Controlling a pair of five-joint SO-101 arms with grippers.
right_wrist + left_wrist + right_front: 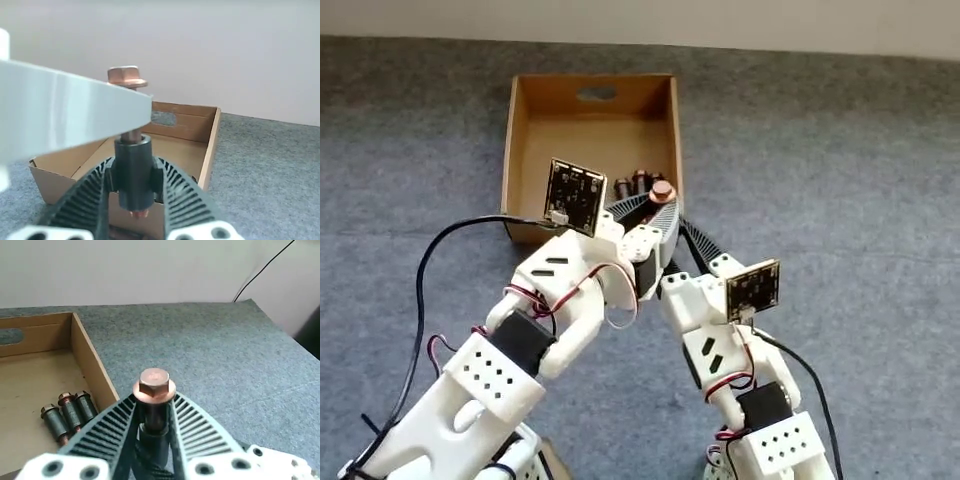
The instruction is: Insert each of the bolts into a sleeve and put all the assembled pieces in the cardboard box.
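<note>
The left gripper is shut on the bolt. Its black ribbed fingers are pressed on the shaft just under the head. The head is copper-coloured, shiny and six-sided, with a round flat ring under it. The right gripper is shut on the sleeve, a dark, smooth, round tube. The bolt is pushed down through the sleeve, and its copper tip is seen poking out of the bottom end.

Both grippers are met in the air just beside the front right corner of the cardboard box. The box is brown, open on top, with thin flat walls and a cut-out handle hole in the far wall. Three finished pieces are laid side by side on the box floor, near its right wall. The table is covered in rough grey cloth. In the right wrist view, part of the bolt's shaft is hidden by a blurry white arm part.

The bolt is held upright. Its long line runs up and down, with the head on top.
</note>
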